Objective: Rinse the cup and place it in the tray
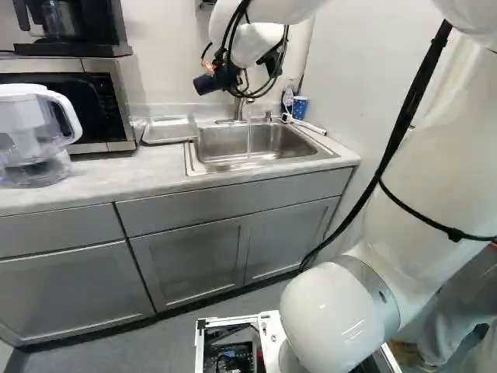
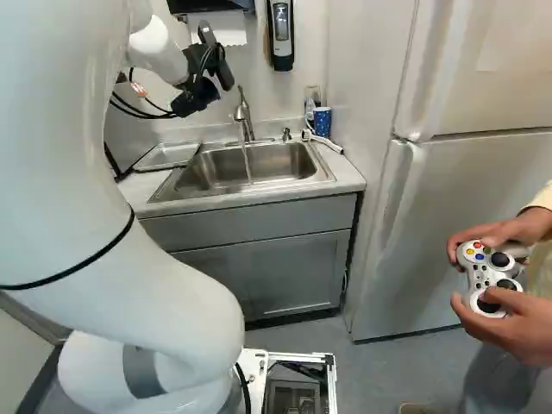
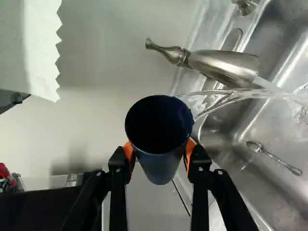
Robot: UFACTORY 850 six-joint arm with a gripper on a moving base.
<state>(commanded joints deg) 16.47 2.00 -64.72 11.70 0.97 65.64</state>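
In the left base view my gripper [image 1: 230, 78] is raised over the back of the counter, left of the faucet, with the dark blue cup [image 1: 207, 83] tipped sideways. Seen from the wrist, the gripper [image 3: 159, 153] is shut on the cup [image 3: 160, 166], an orange pad on either side, the dark mouth facing the camera. Thin streams of water [image 3: 216, 105] stretch from the cup's rim past the faucet [image 3: 224, 65] over the sink. The faucet [image 2: 243, 116] is running. A metal tray [image 1: 170, 130] lies on the counter left of the sink.
A spoon [image 3: 274, 158] lies in the sink [image 2: 252, 168]. Another, patterned blue cup [image 2: 322, 121] stands at the sink's back right corner. A water pitcher [image 1: 35, 136] and a microwave [image 1: 109, 101] are left of the tray. A fridge [image 2: 466, 198] stands at right.
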